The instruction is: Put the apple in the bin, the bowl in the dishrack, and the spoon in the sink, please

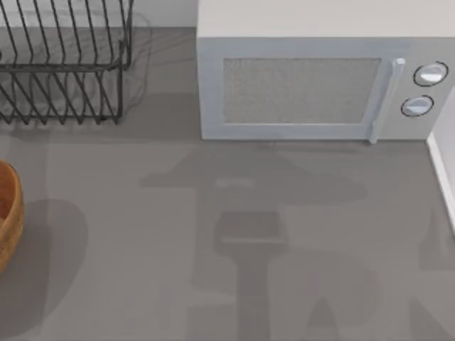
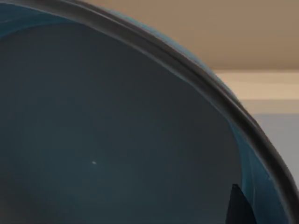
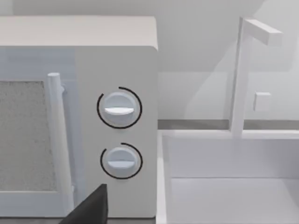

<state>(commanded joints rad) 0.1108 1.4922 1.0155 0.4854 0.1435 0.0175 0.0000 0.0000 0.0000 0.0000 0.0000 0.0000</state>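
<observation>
The bowl (image 2: 117, 140) sits very close in the left wrist view, showing its teal-blue inside and dark rim, tilted against a beige wall. One dark fingertip (image 2: 238, 207) of my left gripper lies against the bowl's inner wall near the rim, and the gripper looks shut on it. The black wire dishrack (image 1: 64, 64) stands at the table's back left. The white sink (image 3: 233, 196), with its tap (image 3: 245, 70), lies just right of the microwave, and its edge (image 1: 442, 177) runs along the table's right side. A dark part of my right gripper (image 3: 91, 207) faces the microwave's knobs. The apple and spoon are out of view.
A white microwave (image 1: 313, 78) stands at the back centre, door shut, two knobs (image 3: 119, 108) on its right. An orange-brown wooden-looking container (image 1: 8, 213) sits at the left edge. Arm shadows fall across the grey tabletop (image 1: 142, 249).
</observation>
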